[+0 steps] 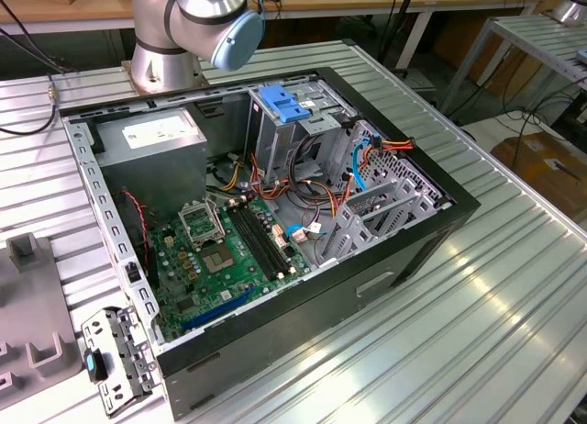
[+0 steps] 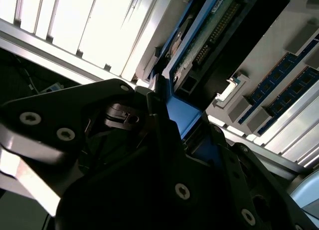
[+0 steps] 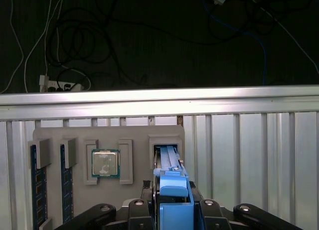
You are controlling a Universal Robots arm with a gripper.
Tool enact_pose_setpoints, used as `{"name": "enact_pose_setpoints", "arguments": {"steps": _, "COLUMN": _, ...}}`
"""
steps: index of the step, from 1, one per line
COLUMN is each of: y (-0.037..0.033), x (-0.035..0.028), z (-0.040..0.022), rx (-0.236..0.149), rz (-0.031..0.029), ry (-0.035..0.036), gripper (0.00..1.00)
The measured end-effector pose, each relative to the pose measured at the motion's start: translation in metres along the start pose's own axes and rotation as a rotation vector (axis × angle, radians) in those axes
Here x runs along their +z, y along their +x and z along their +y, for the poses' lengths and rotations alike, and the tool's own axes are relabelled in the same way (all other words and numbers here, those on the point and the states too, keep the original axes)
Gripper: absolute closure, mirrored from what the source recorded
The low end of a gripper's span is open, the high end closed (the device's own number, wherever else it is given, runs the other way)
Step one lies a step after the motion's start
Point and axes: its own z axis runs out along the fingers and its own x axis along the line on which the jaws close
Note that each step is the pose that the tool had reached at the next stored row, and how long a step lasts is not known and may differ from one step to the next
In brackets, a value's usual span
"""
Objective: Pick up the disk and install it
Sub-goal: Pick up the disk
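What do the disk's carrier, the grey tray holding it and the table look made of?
Disk: the carrier looks like smooth, moulded blue plastic, evenly coloured with a slight sheen. Grey tray: matte with no glints, probably plastic, though the look leaves it open. Table: bare ribbed metal, likely aluminium, judging by its bright silvery reflections.

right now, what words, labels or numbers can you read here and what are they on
No text is readable.
White label on the power supply: print too small.
Lid of the processor chip: markings too blurred.
Print on the motherboard: too small.
Edge of the disk in its blue carrier: nothing legible.
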Motion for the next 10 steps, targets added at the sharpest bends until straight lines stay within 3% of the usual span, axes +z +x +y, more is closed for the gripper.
{"name": "enact_pose_setpoints", "arguments": {"steps": 6, "y": 0.0000, "x": -0.0004, "z": -0.0001, "rx": 0.000, "rz": -0.0001, "ry": 0.0002, "gripper": 0.63}}
{"name": "enact_pose_setpoints", "arguments": {"steps": 10, "y": 0.0000, "x": -0.0043, "z": -0.0001, "rx": 0.000, "rz": 0.0000, "ry": 0.0001, "gripper": 0.63}}
